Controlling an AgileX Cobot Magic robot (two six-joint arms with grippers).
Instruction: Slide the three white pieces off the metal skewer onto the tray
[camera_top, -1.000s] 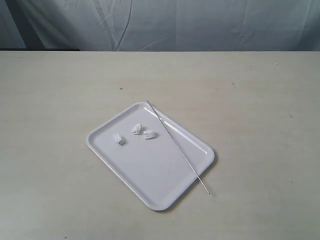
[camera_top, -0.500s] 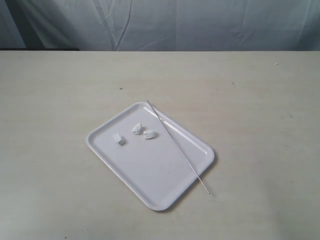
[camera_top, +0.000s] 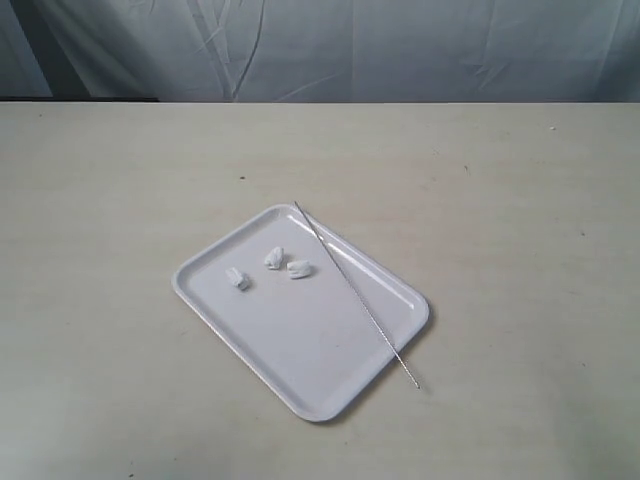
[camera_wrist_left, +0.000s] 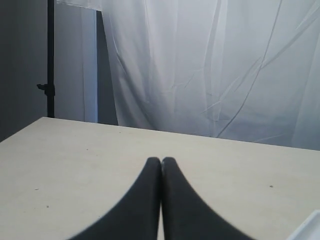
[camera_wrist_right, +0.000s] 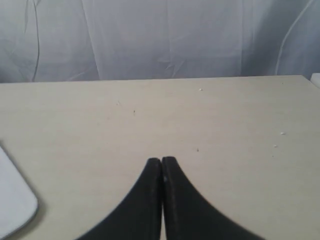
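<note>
The white tray (camera_top: 330, 365) lies on the table in the exterior view, turned at an angle. Three white pieces (camera_top: 272, 258) (camera_top: 298, 268) (camera_top: 236, 278) rest loose on its far half. The thin metal skewer (camera_top: 355, 292) lies bare across the tray's right side, its near tip past the rim on the table. Neither arm shows in the exterior view. My left gripper (camera_wrist_left: 161, 161) is shut and empty above bare table, with a tray corner (camera_wrist_left: 309, 230) at the frame edge. My right gripper (camera_wrist_right: 161, 160) is shut and empty too, a tray corner (camera_wrist_right: 15, 205) off to its side.
The beige table (camera_top: 520, 200) spreads wide on all sides of the tray. A pale draped curtain (camera_top: 400, 50) hangs behind the far edge. A dark stand pole (camera_wrist_left: 50, 60) rises beyond the table in the left wrist view.
</note>
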